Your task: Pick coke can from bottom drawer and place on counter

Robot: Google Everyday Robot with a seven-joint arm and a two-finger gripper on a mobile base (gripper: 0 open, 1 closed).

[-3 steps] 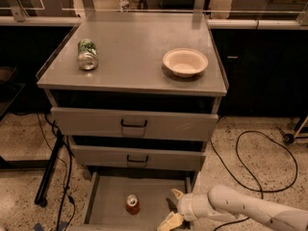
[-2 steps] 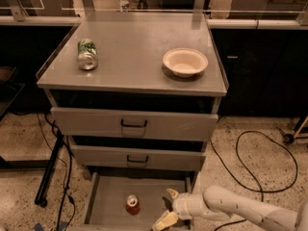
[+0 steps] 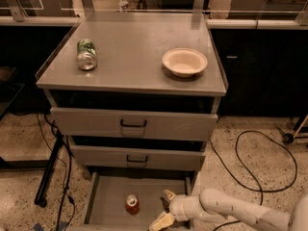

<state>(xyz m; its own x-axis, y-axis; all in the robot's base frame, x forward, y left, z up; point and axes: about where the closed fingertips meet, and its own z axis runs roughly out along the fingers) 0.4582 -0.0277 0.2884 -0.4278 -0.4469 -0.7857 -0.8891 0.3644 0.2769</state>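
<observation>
The coke can (image 3: pixel 132 204) stands upright in the open bottom drawer (image 3: pixel 108 201), a little left of the drawer's middle. My gripper (image 3: pixel 164 209) hangs over the right part of the drawer, a short way right of the can and not touching it. Its two pale fingers (image 3: pixel 169 196) are spread apart, open, with nothing between them. The white arm runs off to the lower right. The counter (image 3: pixel 132 52) is the flat grey top of the cabinet above.
On the counter a green-and-white can (image 3: pixel 86 54) lies on its side at the left and a cream bowl (image 3: pixel 185 61) sits at the right. Two shut drawers with black handles (image 3: pixel 133 124) stand above. A black cable (image 3: pixel 250 162) loops on the floor at right.
The gripper has slid leftward over the drawer, closer to the coke can. The can, bowl and drawers have not moved.
</observation>
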